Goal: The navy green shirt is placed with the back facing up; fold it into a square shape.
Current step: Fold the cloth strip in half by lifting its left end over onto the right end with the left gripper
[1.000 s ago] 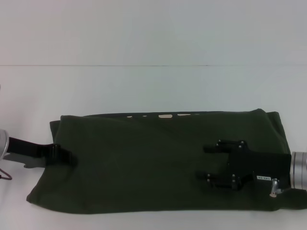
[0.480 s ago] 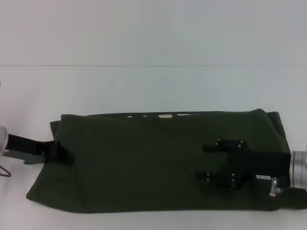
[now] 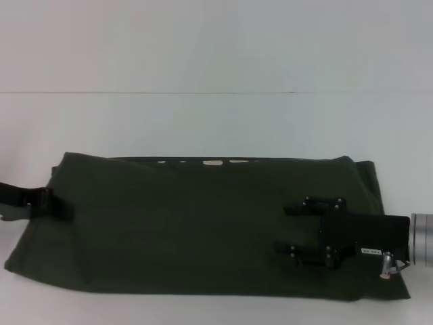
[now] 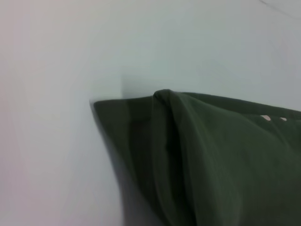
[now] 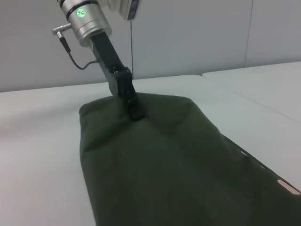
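The left end effector (image 3: 57,206) is pressed together on the left end of the shirt (image 3: 196,227), pinching the fabric at that short edge; in the right wrist view the left end effector (image 5: 134,109) comes down at a slant from a silver wrist with a green light and bites into a raised tuck of cloth. The right end effector (image 3: 287,230) lies over the right part of the shirt, its two black fingers (image 3: 314,203) spread apart and pointing toward the robot's left, with bare green fabric showing between them; whether they touch the cloth cannot be told.

The shirt is plain dark olive green, matte and soft, with no print, and it is folded into a long band far bigger than either end effector. A few pale marks show along its far edge near the middle. In the left wrist view the shirt (image 4: 211,155) shows layered folds meeting at a rounded corner.

Its long axis runs left to right across the white tabletop (image 3: 216,122), the short ends facing the two arms. It lies in the near half of the tabletop, its near edge close to the bottom of the head view.
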Robot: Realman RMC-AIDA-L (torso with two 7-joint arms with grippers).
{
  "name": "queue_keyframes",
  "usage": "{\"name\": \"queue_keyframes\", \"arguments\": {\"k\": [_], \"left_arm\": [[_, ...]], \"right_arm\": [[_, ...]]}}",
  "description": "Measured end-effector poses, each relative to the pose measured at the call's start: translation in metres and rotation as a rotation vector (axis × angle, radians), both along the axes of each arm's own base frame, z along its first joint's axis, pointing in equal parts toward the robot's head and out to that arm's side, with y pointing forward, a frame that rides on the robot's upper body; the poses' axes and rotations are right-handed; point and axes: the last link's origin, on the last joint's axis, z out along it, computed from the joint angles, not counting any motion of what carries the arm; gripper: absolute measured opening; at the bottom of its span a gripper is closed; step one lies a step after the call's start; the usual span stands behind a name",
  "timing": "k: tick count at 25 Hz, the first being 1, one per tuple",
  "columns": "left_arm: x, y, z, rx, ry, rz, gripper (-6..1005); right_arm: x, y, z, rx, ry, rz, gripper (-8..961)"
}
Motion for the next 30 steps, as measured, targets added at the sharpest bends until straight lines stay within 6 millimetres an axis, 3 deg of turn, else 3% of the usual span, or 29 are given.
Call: {"name": "queue_keyframes", "arguments": {"k": [10,19,24,30], "left_arm": [[-0.012,-0.001,0.047,0.020,0.099,0.009,120],[-0.008,-0.004,0.054,0.017,0.077,0.037,119],[0.011,-0.006,0.058,-0.019,-0.007,0.058,119],[0.049,-0.004,0.065,-0.026,-0.243,0.049,119]], "right_arm": [[-0.003,-0.002,0.000,-0.011,0.016,0.017,748],[-0.003,-0.003,0.000,-0.016,0.015,0.020,749],[-0.003,-0.003,-0.001,-0.016,0.015,0.019,749],[-0.001,-0.005,-0.002,-0.002,0.008,0.040,749]]}}
